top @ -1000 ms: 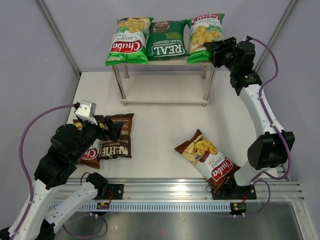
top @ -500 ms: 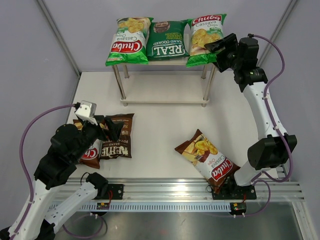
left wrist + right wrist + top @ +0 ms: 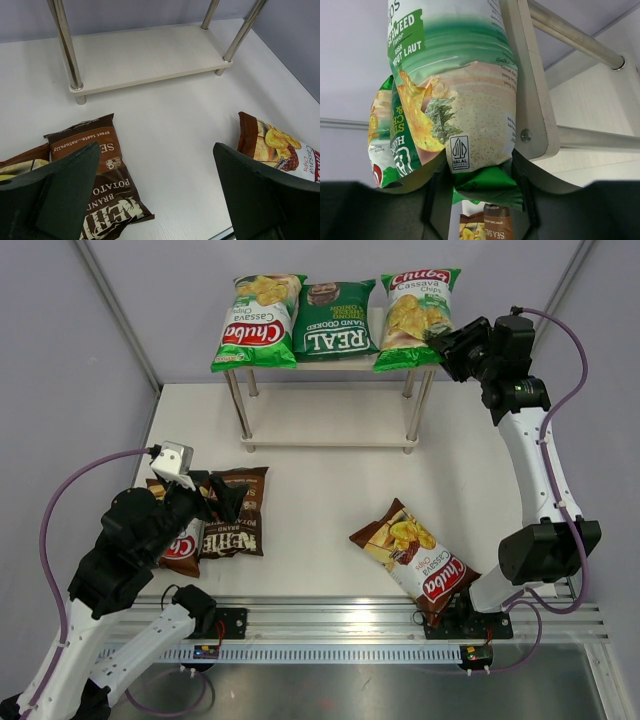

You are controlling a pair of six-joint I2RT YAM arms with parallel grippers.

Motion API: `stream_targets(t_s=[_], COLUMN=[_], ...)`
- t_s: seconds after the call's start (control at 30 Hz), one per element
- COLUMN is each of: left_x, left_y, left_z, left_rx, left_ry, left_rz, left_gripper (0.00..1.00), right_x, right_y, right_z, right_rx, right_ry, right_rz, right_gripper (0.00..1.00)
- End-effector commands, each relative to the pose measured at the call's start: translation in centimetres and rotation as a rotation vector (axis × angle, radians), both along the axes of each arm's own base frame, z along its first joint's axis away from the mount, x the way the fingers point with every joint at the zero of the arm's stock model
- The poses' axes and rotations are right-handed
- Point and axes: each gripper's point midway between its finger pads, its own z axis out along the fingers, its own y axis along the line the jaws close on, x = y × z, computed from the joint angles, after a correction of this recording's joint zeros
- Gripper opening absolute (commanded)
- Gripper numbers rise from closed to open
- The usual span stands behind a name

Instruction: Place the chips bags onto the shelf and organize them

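The right-hand Chuba bag (image 3: 415, 308) lies on the top board of the shelf (image 3: 330, 425), just ahead of the right pincer (image 3: 445, 343), the nearer one. Its long axis runs crosswise to the pincer's reach, logo end toward the back wall. Its bottom seam (image 3: 487, 187) sits between narrow jaws, though whether they pinch it I cannot tell; the left pincer (image 3: 155, 175), wide, is well apart.

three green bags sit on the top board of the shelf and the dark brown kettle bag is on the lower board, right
No. The dark-brown glossy Kettle bag lies on the white table in front of the beige two-tier shelf, not on its lower board; the left wrist view shows it. The rest is right.
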Motion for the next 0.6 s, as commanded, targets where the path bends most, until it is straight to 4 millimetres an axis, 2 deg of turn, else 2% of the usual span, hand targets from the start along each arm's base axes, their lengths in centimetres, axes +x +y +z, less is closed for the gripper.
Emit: stream_targets(t_s=[0.0, 0.17, 0.2, 0.27, 0.4, 0.57], left_x=[0.2, 0.2, 0.2, 0.2, 0.2, 0.2], left_y=[-0.4, -0.5, -0.5, -0.5, -0.5, -0.5], left_z=[1.2, 1.2, 1.2, 1.2, 1.2, 1.3], left_rx=[-0.017, -0.017, -0.016, -0.017, -0.017, -0.017], left_ry=[-0.054, -0.055, -0.053, -0.055, -0.058, -0.058], left_rz=[-0.022, -0.027, -0.027, -0.027, -0.029, -0.029], left_gripper=[0.99, 0.99, 0.99, 0.99, 0.99, 0.99], right_x=[-0.4, 0.5, 0.4, 1.0, 1.1, 1.6], right_y=[-0.4, 0.5, 1.0, 1.3, 2.0, 2.4], right_z=[1.9, 1.5, 2.2, 1.4, 1.8, 1.0], right_rx=[-0.036, -0.016, -0.013, -0.011, 0.017, 0.051], right_ry=[-0.055, -0.051, -0.067, -0.039, -0.045, -0.025], right_rz=[0.012, 0.072, 0.112, 0.144, 0.218, 0.247], right_gripper=[0.44, 0.4, 0.4, 0.4, 0.41, 0.4])
